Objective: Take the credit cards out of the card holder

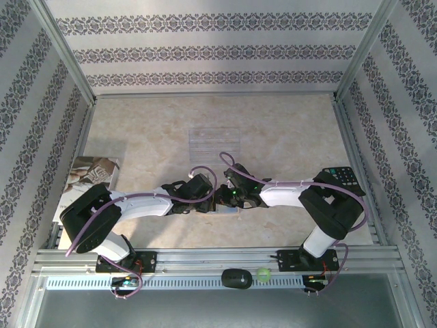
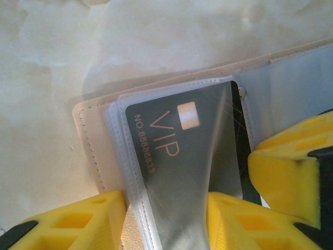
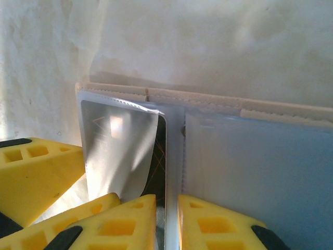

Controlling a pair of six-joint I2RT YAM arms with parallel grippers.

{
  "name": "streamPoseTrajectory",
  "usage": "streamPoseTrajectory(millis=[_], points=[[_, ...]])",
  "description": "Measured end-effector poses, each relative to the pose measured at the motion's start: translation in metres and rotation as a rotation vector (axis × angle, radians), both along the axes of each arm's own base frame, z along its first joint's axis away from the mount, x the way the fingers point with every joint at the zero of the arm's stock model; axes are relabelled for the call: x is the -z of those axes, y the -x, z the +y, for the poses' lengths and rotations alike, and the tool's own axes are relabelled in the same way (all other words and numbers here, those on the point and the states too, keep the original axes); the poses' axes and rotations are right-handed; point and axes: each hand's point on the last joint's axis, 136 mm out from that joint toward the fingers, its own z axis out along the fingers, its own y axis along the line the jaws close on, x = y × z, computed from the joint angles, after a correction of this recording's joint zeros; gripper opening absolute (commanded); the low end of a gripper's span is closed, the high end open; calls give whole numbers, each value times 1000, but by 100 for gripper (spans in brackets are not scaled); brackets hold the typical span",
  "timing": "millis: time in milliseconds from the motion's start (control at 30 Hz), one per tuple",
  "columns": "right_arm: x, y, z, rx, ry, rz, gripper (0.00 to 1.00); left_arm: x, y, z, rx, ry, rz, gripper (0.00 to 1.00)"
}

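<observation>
Left wrist view gives you the black rectangular card (image 2: 171,146) with orange "VIP" lettering, tucked in a clear sleeve (image 2: 122,156) of the small flat tan card holder (image 2: 88,140), which lies open on the pale marbled table (image 2: 47,62). Your left gripper (image 2: 166,213) has its jaws spread to either side of that sleeve; you cannot tell whether they press it. Your right gripper (image 3: 167,208) has its jaws nearly together, still slightly apart over a clear page of the card holder. The transparent rectangular tray (image 1: 214,142) lies farther back on the table.
</observation>
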Motion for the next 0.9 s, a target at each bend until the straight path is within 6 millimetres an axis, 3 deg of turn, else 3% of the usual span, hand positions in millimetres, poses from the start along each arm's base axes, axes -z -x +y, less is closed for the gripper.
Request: streamPoseTrajectory(millis=[367,633,900], points=[[2,0,-1,2,7,-1,14,-2,1,2,-3,1,-2,56],[2,-3,-3,7,79,-33,13,-33,0,4,-5,70,-77,58],[0,-3,-13,-15,233,-108,16,-11,-3,14,-23,-20,-66,57]])
